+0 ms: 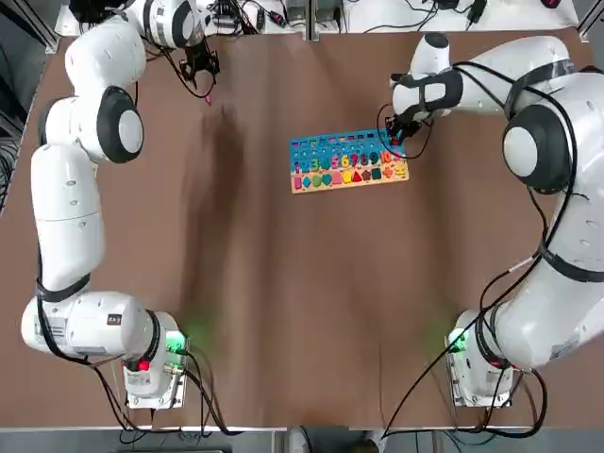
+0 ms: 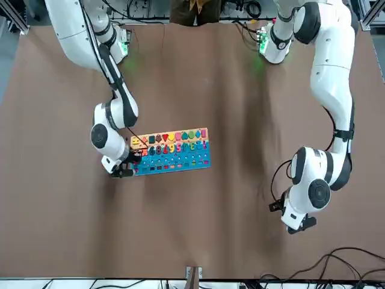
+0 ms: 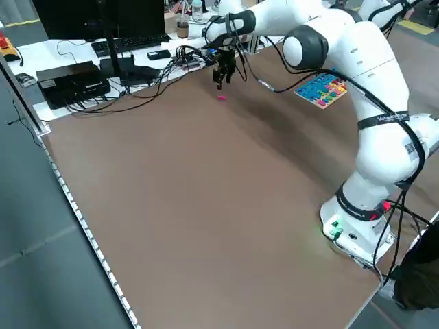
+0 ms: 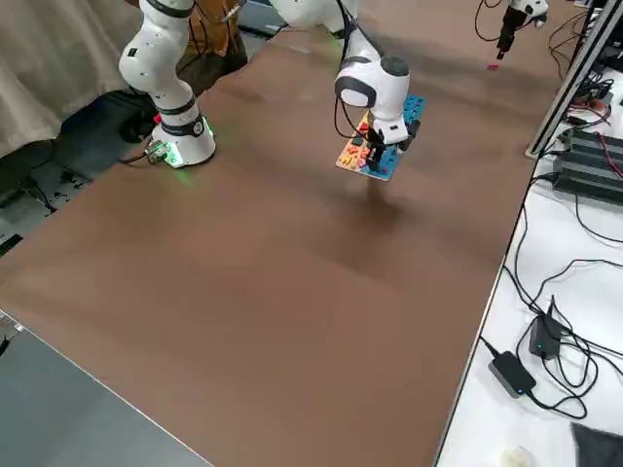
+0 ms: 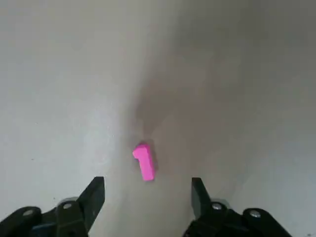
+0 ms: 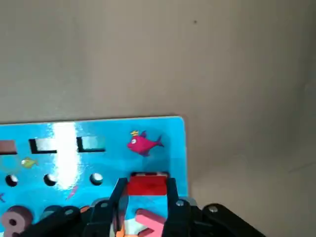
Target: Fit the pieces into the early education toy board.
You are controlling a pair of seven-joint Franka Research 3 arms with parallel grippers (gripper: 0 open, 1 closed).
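The early education toy board (image 1: 347, 160) lies flat mid-table, its blue band on the far side and its wooden band nearer me, with coloured numbers and shapes in rows. My right gripper (image 1: 394, 138) is at the board's right end, shut on a small red piece (image 6: 147, 185) held just over the blue band (image 6: 98, 133). A tiny pink piece (image 5: 144, 161), shaped like a 1, lies on the bare table at the far left (image 1: 209, 101). My left gripper (image 5: 148, 185) hangs open just above it, one finger on either side and neither touching.
Behind the table's far edge are cables, a keyboard and black boxes (image 3: 75, 79). Both arm bases, with green lights (image 1: 175, 344), stand at the near edge. Wide bare brown tabletop lies between the board and the bases.
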